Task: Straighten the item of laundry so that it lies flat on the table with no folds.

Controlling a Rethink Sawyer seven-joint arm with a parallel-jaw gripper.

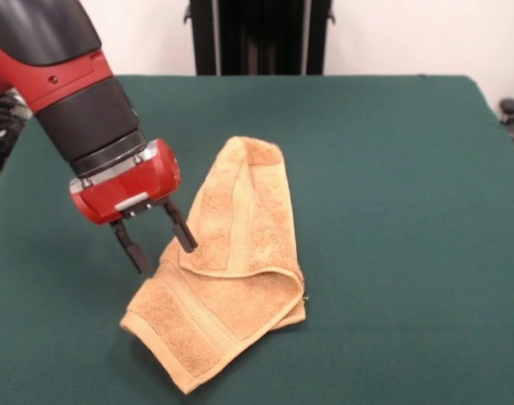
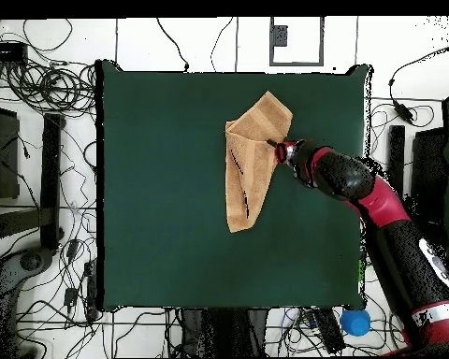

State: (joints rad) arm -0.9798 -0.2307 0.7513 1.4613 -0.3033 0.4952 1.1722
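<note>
- Hand towel (image 1: pixel 231 278): orange-tan terry, lies lower centre of the front view, on the green table (image 1: pixel 392 169); in the overhead view it sits upper centre-right (image 2: pixel 252 168). Not flat: upper half doubled over lengthwise into a narrow lobe, lower part fanned out w/ a woven band stripe showing.
- Long axis: runs from upper centre to lower left of the front view; in the overhead view, roughly top to bottom, slightly slanted.
- Gripper (image 1: pixel 159 245): red housing, two black fingers set apart; tips at the towel's left edge in the front view, about mid-length, where the folded layer meets the lower part. Whether the tips touch cloth or stand just above it can't be told.
- Key relation: the towel lies to the right of the gripper in the front view, to its left in the overhead view (image 2: pixel 277 150); approach is across the long axis, at the fold's open edge.
- Judgement: a pinch of the top layer's edge here, pulled sideways away from the fold, would prob. open the doubled part.
</note>
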